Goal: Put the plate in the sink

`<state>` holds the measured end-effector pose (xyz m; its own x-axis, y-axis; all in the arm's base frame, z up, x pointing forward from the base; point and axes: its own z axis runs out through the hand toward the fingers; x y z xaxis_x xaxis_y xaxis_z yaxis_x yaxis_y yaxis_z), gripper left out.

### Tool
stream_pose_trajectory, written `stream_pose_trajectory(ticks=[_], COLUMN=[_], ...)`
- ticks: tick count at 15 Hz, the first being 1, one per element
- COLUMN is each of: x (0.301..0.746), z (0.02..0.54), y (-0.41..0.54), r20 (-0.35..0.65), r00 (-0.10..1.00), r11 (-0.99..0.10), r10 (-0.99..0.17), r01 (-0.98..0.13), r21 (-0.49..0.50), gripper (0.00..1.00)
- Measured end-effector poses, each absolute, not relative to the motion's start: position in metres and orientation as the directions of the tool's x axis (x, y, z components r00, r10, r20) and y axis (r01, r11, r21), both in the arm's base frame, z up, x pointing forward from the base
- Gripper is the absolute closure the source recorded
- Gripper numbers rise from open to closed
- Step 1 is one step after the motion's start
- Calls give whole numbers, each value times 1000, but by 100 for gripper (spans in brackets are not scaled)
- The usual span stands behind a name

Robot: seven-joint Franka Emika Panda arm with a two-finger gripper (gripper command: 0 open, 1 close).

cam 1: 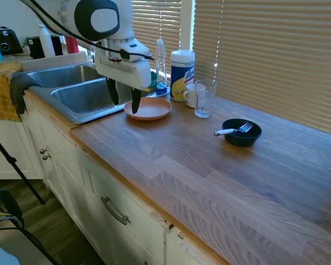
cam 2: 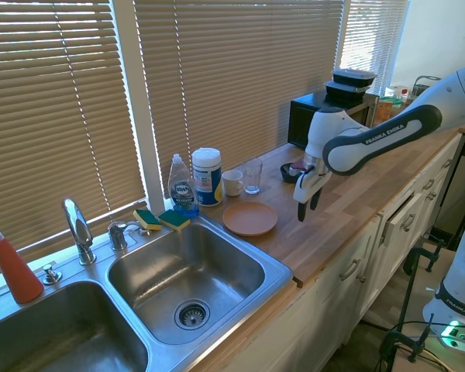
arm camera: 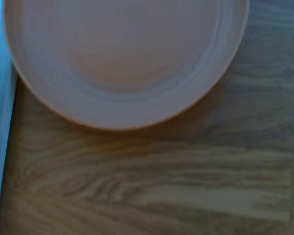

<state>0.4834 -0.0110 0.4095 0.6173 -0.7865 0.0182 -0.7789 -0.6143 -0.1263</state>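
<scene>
Odds and ends we see on the wooden counter.
A black bowl holds a fork; a glass, mug, wipes canister and soap bottle stand near the blinds.

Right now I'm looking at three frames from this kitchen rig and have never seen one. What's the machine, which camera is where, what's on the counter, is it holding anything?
The machine is a white robot arm ending in a two-finger gripper. Two pictures come from fixed cameras on opposite sides of the counter, so the arm enters from a different side in each. The third comes from a camera on the wrist looking straight down, blurry.

On the wooden counter lies a salmon-pink plate, next to the steel double sink. Behind the plate stand a dish soap bottle, a wipes canister, a white mug and a clear glass. Further along is a black bowl with a fork in it.

The gripper holds nothing. Its fingers are open and hang well above the bare counter beside the plate, which fills only the upper part of the wrist view.
</scene>
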Motion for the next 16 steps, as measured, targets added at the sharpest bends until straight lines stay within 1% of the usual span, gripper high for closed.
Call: stream_pose_trajectory(ticks=[3, 7, 10, 13, 14, 16], x=[528, 586, 615, 631, 634, 640], z=[410, 382, 358, 336, 331, 327], y=[-34, -53, -59, -67, -69, -70], r20=[-26, -88, -132, -170, -177, -181], r00=[580, 547, 524, 511, 510, 511], r11=[-568, -525, -499, -483, -483, -483], r10=[-814, -833, -842, -843, -841, -840], r01=[-806, -830, -848, -857, -858, -857], r21=[-168, -192, -180, -179, -176, -178], gripper=[0, 0, 0, 0, 100, 100])
